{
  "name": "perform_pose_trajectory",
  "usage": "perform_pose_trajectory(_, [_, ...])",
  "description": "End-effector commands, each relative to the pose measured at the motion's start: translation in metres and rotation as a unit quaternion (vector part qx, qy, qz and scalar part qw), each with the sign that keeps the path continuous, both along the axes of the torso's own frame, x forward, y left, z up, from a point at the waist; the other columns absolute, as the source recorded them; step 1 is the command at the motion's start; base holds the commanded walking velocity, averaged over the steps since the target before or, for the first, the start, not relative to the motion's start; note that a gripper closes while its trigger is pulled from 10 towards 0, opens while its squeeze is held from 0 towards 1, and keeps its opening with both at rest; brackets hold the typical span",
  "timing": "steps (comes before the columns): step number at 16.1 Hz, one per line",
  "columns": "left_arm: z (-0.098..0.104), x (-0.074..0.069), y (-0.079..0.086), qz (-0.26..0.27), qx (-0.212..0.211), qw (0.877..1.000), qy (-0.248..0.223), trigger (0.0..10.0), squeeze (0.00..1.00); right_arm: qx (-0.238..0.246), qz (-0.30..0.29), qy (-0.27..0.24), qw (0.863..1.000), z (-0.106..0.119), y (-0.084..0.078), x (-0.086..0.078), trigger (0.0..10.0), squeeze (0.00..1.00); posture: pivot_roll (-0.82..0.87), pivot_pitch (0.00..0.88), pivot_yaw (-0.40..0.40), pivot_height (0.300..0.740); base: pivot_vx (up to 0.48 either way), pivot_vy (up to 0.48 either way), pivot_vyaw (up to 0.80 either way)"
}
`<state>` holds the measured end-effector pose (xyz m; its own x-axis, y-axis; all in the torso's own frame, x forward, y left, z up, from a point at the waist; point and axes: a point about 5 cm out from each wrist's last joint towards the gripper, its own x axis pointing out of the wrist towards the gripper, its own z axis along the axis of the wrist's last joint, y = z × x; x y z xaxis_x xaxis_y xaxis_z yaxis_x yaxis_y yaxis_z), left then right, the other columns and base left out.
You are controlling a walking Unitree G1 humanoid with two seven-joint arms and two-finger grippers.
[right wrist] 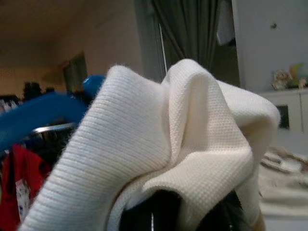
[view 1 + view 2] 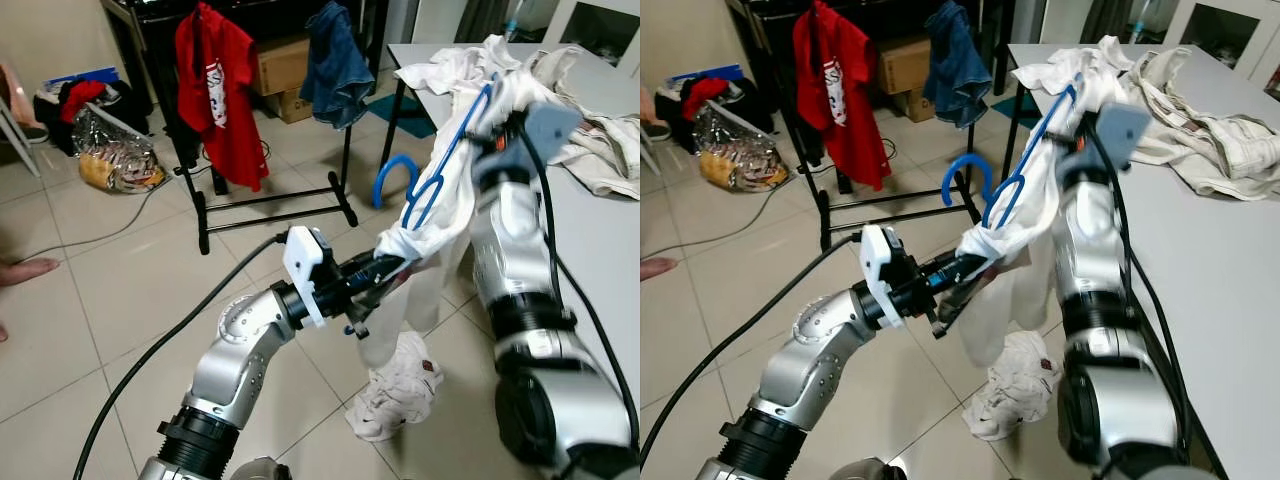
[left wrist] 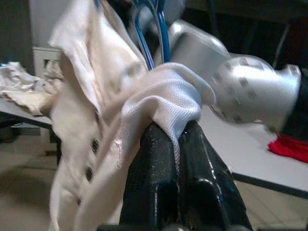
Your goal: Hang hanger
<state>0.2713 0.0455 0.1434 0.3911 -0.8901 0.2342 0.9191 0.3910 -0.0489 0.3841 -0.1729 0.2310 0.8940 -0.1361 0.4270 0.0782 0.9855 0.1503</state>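
A white button shirt [image 2: 432, 232] hangs between my two grippers with a blue hanger [image 2: 443, 160] threaded inside it. My left gripper [image 2: 390, 266] is low at the centre, shut on a bunched fold of the shirt [image 3: 163, 101]. My right gripper [image 1: 185, 214] is raised beside the table corner, and shirt cloth [image 1: 183, 130] is bunched over and between its dark fingers; the blue hanger [image 1: 43, 113] passes just beside it. Another white garment lies crumpled on the floor [image 2: 395, 392]. The black clothes rack [image 2: 275, 200] stands behind, across the tiles.
A red shirt [image 2: 218, 85] and a blue denim garment [image 2: 335, 65] hang on the rack. The grey table [image 2: 600, 250] at right holds white laundry [image 2: 600, 140]. A clothes pile [image 2: 100, 130] and a person's foot [image 2: 22, 270] are at left.
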Motion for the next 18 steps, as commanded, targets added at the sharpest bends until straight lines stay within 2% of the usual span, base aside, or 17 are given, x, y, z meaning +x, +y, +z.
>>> perform_pose_trajectory(1, [-0.004,-0.003,-0.004,-0.020,0.016,1.000,-0.003,10.0,0.00,-0.008,0.000,-0.025,1.000,0.014,-0.001,0.001,10.0,0.00,0.01,0.000,0.041,0.723,0.000,0.000,0.00])
perform_pose_trajectory(2, [-0.003,-0.003,-0.004,-0.022,0.014,1.000,0.000,10.0,0.00,-0.005,0.029,-0.037,0.999,0.018,0.008,0.001,10.0,0.00,0.01,0.000,0.040,0.723,0.000,0.000,0.00])
perform_pose_trajectory(4, [-0.005,-0.003,-0.003,-0.023,0.008,1.000,0.015,10.0,0.00,0.002,0.046,-0.060,0.997,0.024,0.013,-0.001,10.0,0.00,0.02,0.000,0.038,0.723,0.000,0.000,0.00])
perform_pose_trajectory(8, [-0.012,-0.003,0.000,-0.021,-0.004,0.999,0.042,10.0,0.00,0.007,0.045,-0.094,0.995,0.036,0.008,-0.004,10.0,0.00,0.01,0.000,0.037,0.723,0.000,0.000,0.00])
perform_pose_trajectory(9, [-0.012,-0.002,0.000,-0.021,-0.013,0.998,0.054,10.0,0.00,0.002,0.046,-0.103,0.994,0.040,0.007,-0.005,10.0,0.00,0.01,0.000,0.037,0.723,0.000,0.000,0.00])
perform_pose_trajectory(11, [-0.015,0.000,0.003,-0.037,-0.041,0.993,0.107,10.0,0.00,-0.013,0.057,-0.125,0.991,0.046,0.009,-0.008,10.0,0.00,0.01,0.000,0.036,0.723,0.000,0.000,0.00])
perform_pose_trajectory(12, [-0.018,-0.001,0.005,-0.043,-0.040,0.991,0.119,10.0,0.00,-0.019,0.062,-0.134,0.989,0.050,0.011,-0.010,10.0,0.00,0.01,0.000,0.037,0.723,0.000,0.000,0.00])
perform_pose_trajectory(16, [-0.022,-0.003,0.005,-0.048,-0.034,0.991,0.123,10.0,0.00,-0.034,0.085,-0.145,0.985,0.053,0.020,-0.012,10.0,0.00,0.01,0.000,0.035,0.723,0.000,0.000,0.00])
perform_pose_trajectory(18, [-0.019,-0.002,0.006,-0.048,-0.036,0.990,0.126,10.0,0.00,-0.066,0.113,-0.146,0.980,0.049,0.029,-0.016,10.0,0.00,0.02,0.000,0.032,0.723,0.000,0.000,0.00])
